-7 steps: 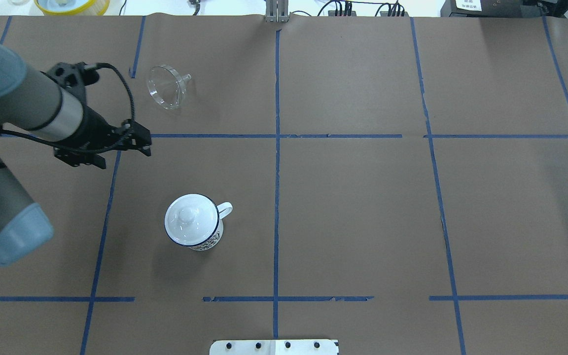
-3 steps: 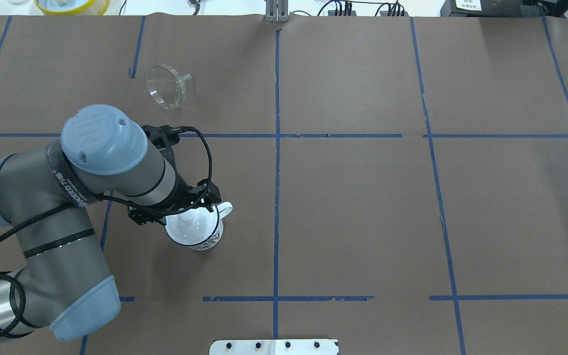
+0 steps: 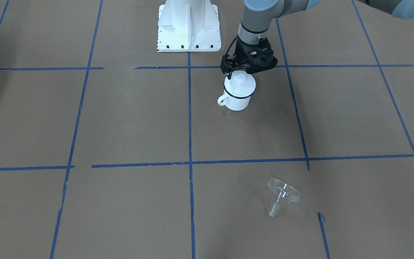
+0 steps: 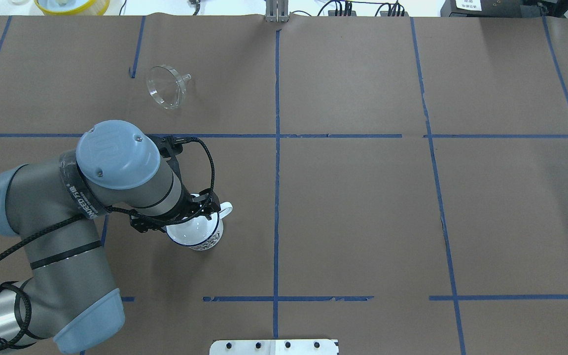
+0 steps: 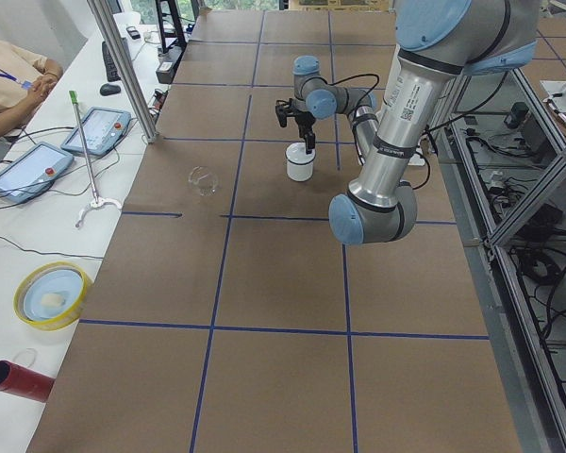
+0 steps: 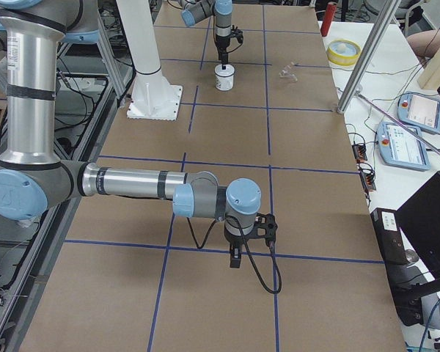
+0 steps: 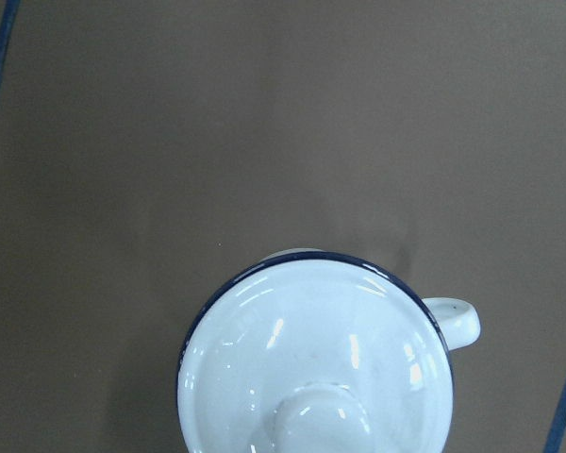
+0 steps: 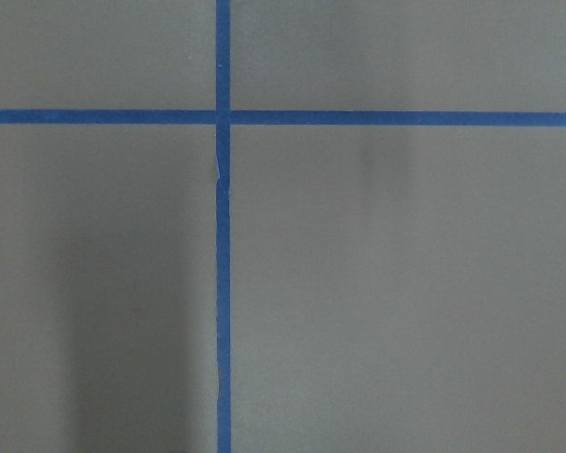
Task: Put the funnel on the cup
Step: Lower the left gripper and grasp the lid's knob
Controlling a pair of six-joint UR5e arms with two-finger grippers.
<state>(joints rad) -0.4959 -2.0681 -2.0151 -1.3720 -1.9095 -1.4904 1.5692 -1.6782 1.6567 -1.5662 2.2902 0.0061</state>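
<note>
While the funnel (image 4: pixel 165 86) lies where it lay a second ago, tipped on its side on the far part of the table (image 4: pixel 363 197) and well apart from the cup (image 3: pixel 237 101), the left arm has swung in from the table's edge. Its left gripper (image 3: pixel 238 73) now hangs directly over the cup, a little lower than a moment ago. Its fingers (image 3: pixel 228 73) look spread, one showing clear of the knob on the lid (image 3: pixel 241 83), and they grip nothing. The lid sits on the cup and covers its mouth (the wrist view shows it seated inside the blue rim, with the handle sticking out to one side). So the funnel cannot go on yet, and I judge that lifting the lid off is the step in hand. The real task has hardly begun. The right gripper (image 6: pixel 235 258) hovers over bare paper and tape lines far from all this, and its fingers are open. By count there are one funnel, one cup, one lid and two arms.
</note>
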